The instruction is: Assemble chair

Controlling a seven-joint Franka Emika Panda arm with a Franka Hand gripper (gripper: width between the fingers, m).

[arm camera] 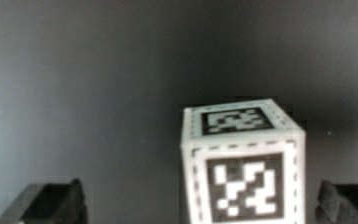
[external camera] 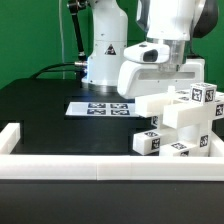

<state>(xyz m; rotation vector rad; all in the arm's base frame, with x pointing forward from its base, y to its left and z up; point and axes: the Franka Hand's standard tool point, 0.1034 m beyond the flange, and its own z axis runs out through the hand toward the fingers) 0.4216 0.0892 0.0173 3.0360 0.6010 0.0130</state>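
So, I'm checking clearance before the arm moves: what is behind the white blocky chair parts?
Behind the white tagged chair parts the open white gripper hangs; farther back lies the flat marker board. The table right behind the parts is bare.

White tagged chair (external camera: 185, 125) upright on table

Robotics lab, marker board (external camera: 100, 107), green backdrop (external camera: 30, 40)

- A white tagged chair block (arm camera: 247, 165) is standing upright between two dark gripper fingertips (arm camera: 51, 203).
- Black-and-white square markers are showing on its top and front faces.
- The gripper (arm camera: 202, 203) is standing wide apart, not touching the block.
- A dark, blurred surface (arm camera: 87, 90) is lying behind.
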